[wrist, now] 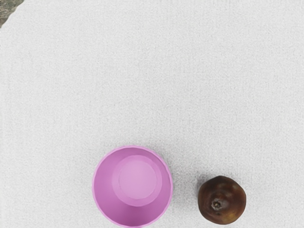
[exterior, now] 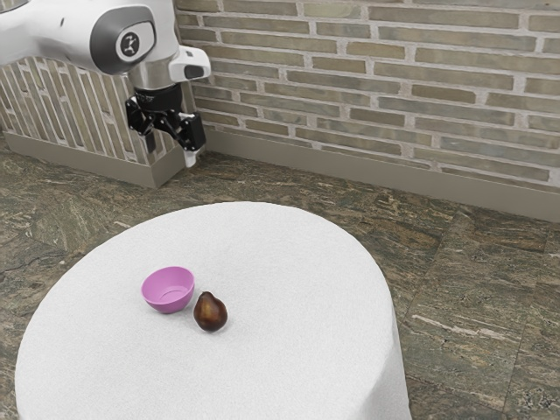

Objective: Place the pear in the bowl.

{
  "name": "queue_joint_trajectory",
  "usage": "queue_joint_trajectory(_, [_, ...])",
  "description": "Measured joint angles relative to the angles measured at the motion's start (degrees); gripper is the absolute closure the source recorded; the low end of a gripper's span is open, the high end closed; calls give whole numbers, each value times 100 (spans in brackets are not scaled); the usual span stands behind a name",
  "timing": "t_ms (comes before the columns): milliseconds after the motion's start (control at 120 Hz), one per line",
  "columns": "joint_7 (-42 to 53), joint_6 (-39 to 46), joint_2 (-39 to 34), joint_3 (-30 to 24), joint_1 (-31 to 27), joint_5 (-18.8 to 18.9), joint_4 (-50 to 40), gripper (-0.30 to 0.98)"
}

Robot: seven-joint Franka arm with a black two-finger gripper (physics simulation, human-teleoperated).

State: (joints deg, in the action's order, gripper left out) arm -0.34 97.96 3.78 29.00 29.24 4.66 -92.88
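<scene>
The pear [exterior: 210, 312] stands on the white desk [exterior: 293, 262], just beside the pink bowl [exterior: 168, 290], which is empty. From my end, the hand [exterior: 171, 150] hangs well above, fingers spread wide, holding nothing. Reaching, grasping, lifting and placing all remain.

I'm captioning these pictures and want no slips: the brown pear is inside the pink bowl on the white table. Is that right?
Not quite: the brown pear is outside the pink bowl, beside it with a gap between, as the wrist view shows. Both are on the white table, as you say.
</scene>
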Motion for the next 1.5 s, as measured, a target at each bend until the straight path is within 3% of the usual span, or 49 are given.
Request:
queue_joint_trajectory(317, [-30,168,163,5,160,-85,-704,0])
queue_joint_trajectory(733, [57,1426,603,-15,267,-871,-2281,1])
queue_joint_trajectory(1058, [601,2136,1568,-21,219,-1797,-2306,4])
queue_joint_trajectory(1500, [1064,2528,1932,-26,135,-2176,-2301,7])
